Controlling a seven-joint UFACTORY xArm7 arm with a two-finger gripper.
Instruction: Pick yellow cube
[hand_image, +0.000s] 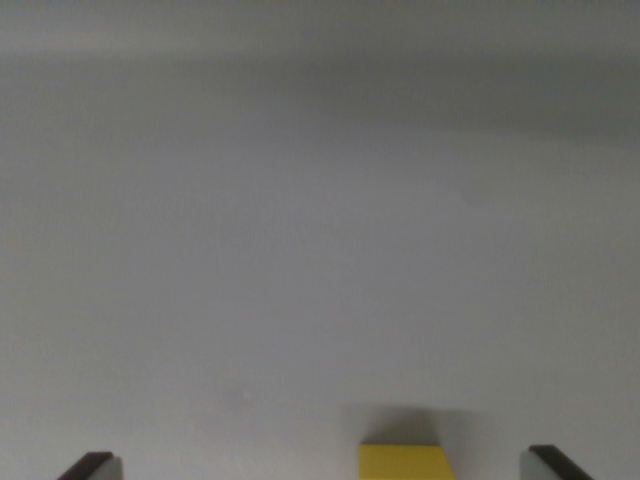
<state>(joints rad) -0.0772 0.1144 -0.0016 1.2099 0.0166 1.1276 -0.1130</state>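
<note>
Jaws spread wide, gripping nothing | gripper (320, 465) fingertips well above yellow cube (405, 462) | cube nearer wrist view's right fingertip, so off-centre | cube on grey table (300, 250), mostly cropped, contact probably none | still too high for closing.

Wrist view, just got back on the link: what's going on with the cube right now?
The gripper is open, its two fingertips showing only at the bottom corners of the wrist view. The yellow cube sits on the plain grey surface at the bottom edge, well below the fingers and nearer the one on the wrist view's right. Neither fingertip appears to touch it, so it looks not yet gripped.
</note>
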